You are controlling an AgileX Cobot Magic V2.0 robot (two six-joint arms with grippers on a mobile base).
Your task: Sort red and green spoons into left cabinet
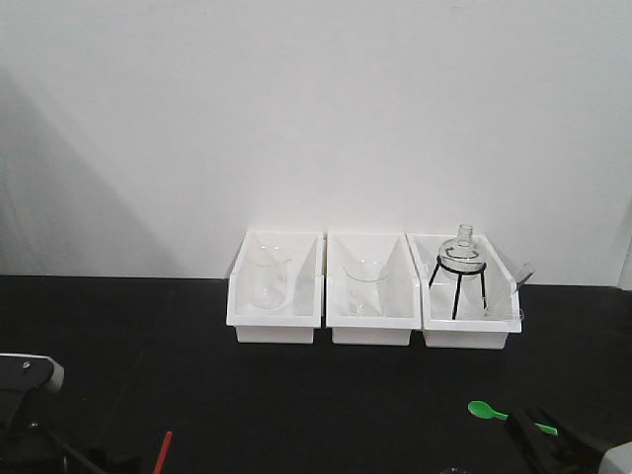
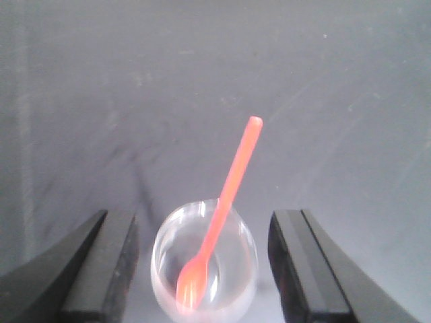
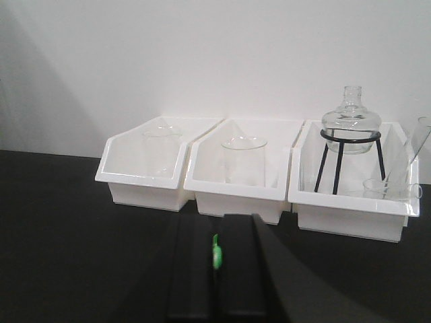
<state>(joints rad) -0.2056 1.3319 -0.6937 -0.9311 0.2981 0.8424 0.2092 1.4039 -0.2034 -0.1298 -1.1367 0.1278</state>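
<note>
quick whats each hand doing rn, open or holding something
Left hand: open, straddling the beaker with the red spoon in it.
Right hand: closed on the green spoon.

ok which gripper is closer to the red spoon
Left. The left gripper is open either side of the glass holding the red spoon; the right gripper is away on the other side, shut on the green spoon.

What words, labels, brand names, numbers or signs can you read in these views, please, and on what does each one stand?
None: no word, number, label or brand can be read in any view.
The white bins, the red spoon, the green spoon and the black table all look plain.
If the beakers carry graduation marks, they are too faint to read.
</note>
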